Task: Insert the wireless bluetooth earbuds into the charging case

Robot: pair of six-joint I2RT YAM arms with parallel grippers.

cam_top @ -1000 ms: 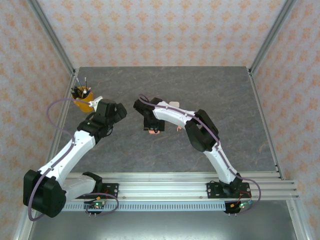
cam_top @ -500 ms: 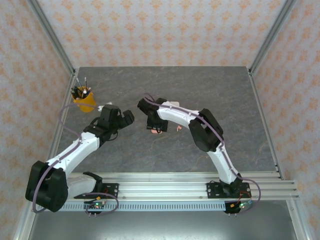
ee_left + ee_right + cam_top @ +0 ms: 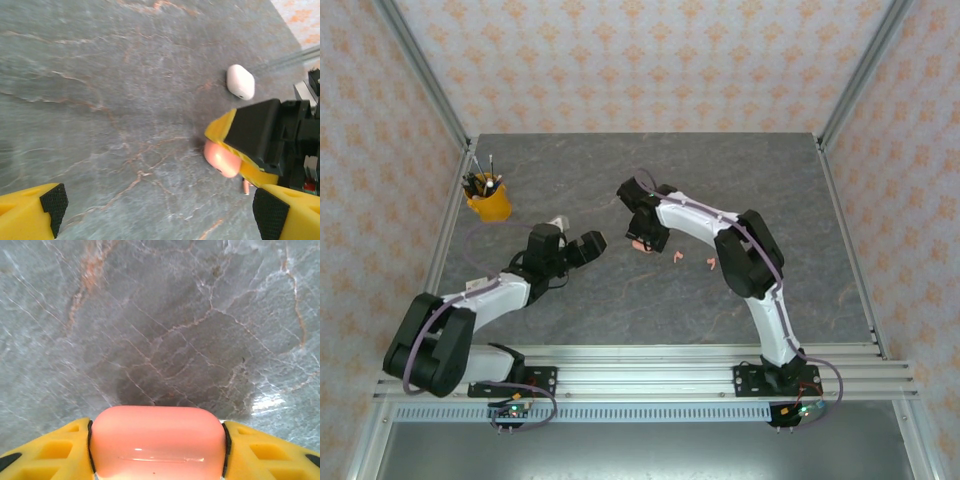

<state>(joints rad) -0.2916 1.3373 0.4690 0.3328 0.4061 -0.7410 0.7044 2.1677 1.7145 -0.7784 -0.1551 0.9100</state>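
A coral-pink charging case [image 3: 157, 432], lid closed, sits clamped between the yellow fingers of my right gripper [image 3: 157, 450], low over the table. From the left wrist the same pink case [image 3: 220, 159] shows inside that gripper, with one pink earbud [image 3: 245, 187] lying just beside it. A white case [image 3: 240, 81] rests closed on the table farther off. From above, my right gripper [image 3: 642, 238] is at mid-table and two pink earbuds [image 3: 677, 256] [image 3: 711, 263] lie to its right. My left gripper [image 3: 595, 243] is open and empty, pointing at the right one from the left.
A yellow cup of brushes [image 3: 487, 199] stands at the table's back left. The grey marble tabletop [image 3: 620, 300] is bounded by patterned walls and, at the near edge, the metal mounting rail [image 3: 670, 365].
My left arm has swung down and to the right, toward the right gripper. The right gripper has moved right and back with the pink case, uncovering a second pink earbud.
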